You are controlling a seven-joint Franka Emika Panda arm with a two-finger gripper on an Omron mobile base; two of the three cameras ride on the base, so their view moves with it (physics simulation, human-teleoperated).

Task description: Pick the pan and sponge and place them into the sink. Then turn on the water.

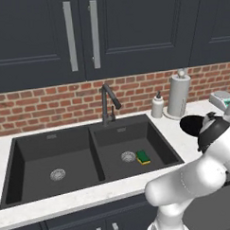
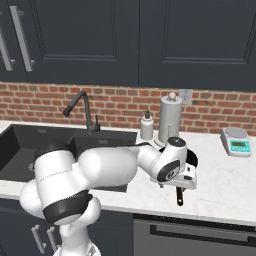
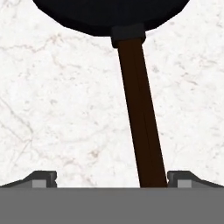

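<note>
The black pan (image 3: 109, 13) lies on the marble counter right of the sink, its dark handle (image 3: 140, 122) pointing toward the counter's front edge. My gripper (image 3: 113, 179) hangs open low over the handle, one finger on each side. The handle sits nearer the right fingertip (image 3: 181, 178), and neither fingertip touches it. In the right base view the hand covers most of the pan (image 2: 193, 159), and the handle's end (image 2: 180, 197) pokes out below the gripper (image 2: 179, 189). The green and yellow sponge (image 1: 143, 157) lies in the right basin of the dark sink (image 1: 97, 153). The black faucet (image 1: 107, 100) shows no water.
A soap bottle (image 1: 157, 105) and a paper towel roll (image 1: 178, 95) stand against the brick wall behind the pan. A small kitchen scale (image 2: 239, 142) sits at the far right. Dark cabinets hang above, and the counter's front edge is close below the handle's end.
</note>
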